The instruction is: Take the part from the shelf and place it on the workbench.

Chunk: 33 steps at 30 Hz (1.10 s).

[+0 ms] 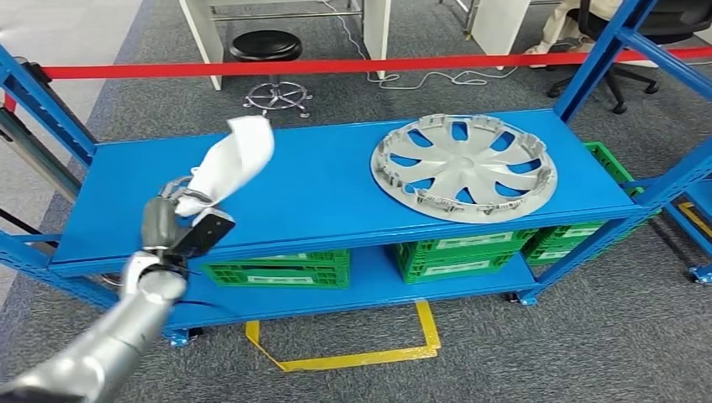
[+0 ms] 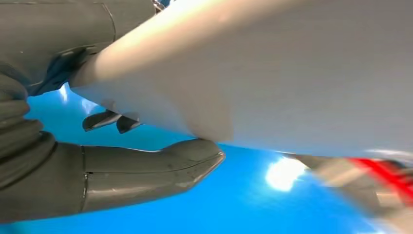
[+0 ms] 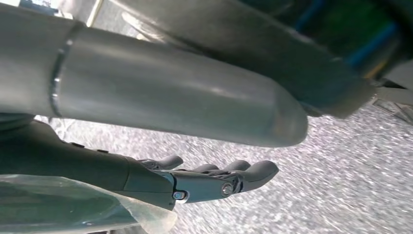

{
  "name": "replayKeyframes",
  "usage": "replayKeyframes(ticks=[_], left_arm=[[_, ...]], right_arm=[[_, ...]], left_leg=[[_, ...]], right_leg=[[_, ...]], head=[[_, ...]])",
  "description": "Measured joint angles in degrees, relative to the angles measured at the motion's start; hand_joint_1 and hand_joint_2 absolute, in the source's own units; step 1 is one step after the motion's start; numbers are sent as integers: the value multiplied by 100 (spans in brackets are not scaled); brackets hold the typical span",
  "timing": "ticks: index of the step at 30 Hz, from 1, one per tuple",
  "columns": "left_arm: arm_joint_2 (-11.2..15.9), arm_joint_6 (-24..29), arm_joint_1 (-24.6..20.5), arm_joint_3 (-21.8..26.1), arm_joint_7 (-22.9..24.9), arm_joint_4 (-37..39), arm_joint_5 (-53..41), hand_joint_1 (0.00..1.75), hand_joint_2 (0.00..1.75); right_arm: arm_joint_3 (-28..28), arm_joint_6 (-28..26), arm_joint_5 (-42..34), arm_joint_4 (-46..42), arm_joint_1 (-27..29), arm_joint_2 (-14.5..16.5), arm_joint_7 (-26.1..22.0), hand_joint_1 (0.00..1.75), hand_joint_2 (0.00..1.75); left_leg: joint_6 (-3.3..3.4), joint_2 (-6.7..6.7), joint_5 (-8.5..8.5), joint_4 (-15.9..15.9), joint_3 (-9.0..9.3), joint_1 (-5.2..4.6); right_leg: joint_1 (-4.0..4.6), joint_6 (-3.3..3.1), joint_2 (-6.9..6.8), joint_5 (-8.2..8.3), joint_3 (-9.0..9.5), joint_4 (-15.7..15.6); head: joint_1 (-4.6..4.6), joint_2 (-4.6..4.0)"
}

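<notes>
Gripping a white part (image 1: 232, 161), the left hand (image 1: 172, 210) holds it lifted over the blue shelf (image 1: 319, 193); right of that hand lies a silver hubcap (image 1: 463, 166). The right hand (image 3: 195, 180) hangs empty, fingers apart.

Bright, even light over the blue shelf (image 1: 336, 180), with soft glare at its top. White glare spot on the shelf surface under the left hand (image 2: 122, 170); blurred edges nearby.
</notes>
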Motion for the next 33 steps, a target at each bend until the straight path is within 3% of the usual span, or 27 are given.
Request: replayKeyframes(ticks=[7, 11, 16, 19, 24, 28, 31, 33], left_arm=[[-213, -607, 1509, -104, -20, -2907, 1788, 175, 175], [-246, -905, 2039, -83, -168, -3768, 2332, 175, 175], [-375, -1743, 3028, 169, -501, -4773, 3305, 175, 175], [-431, -1874, 3396, 304, -551, -5135, 3393, 175, 175], [-505, -1997, 3636, 443, -531, -5391, 3416, 175, 175], [-520, -2391, 3806, 488, -538, -5456, 3444, 175, 175], [-539, -2565, 3900, 488, -591, -5550, 3462, 175, 175], [-556, -2584, 4007, 488, -648, -5662, 3436, 175, 175]], right_arm=[[-169, -86, -64, 0, 78, 62, 67, 0, 0], [-246, -145, -102, 0, 87, 81, 60, 0, 0], [-396, -267, -165, 0, 141, 104, 21, 0, 0], [-448, -291, -168, 0, 144, 122, 21, 0, 0], [-549, -390, -242, 0, 146, 176, 140, 0, 0], [-721, -455, -398, 0, 165, 292, 332, 0, 0], [-815, -528, -322, -3, 183, 329, 400, 0, 0], [-845, -898, -264, -24, 229, 333, 98, 0, 0]], left_leg=[[0, 15, -9, -1, -10, 2], [-1, 10, -8, -5, -11, 5], [-1, 15, -8, -6, -12, 6], [-1, 9, -8, -7, -14, 8], [5, 6, -12, 5, -13, -1], [22, 4, -22, 25, -14, -16], [62, 3, -17, 40, -16, -35], [124, 19, 39, -20, -6, -17]], right_leg=[[3, 2, 9, -3, -21, -1], [8, 2, 2, -4, -17, 0], [9, 0, 8, -7, -22, 1], [8, -1, -4, -9, -22, 1], [1, 7, -6, -3, -14, -6], [-14, 21, -11, 2, -9, -11], [-34, 67, -7, 24, 1, -21], [-38, 110, -11, -3, -11, -10]], head=[[-1, 0], [-2, 0], [-2, 0], [0, 0], [-1, 0], [-3, 0], [-3, 0], [-2, 0]])
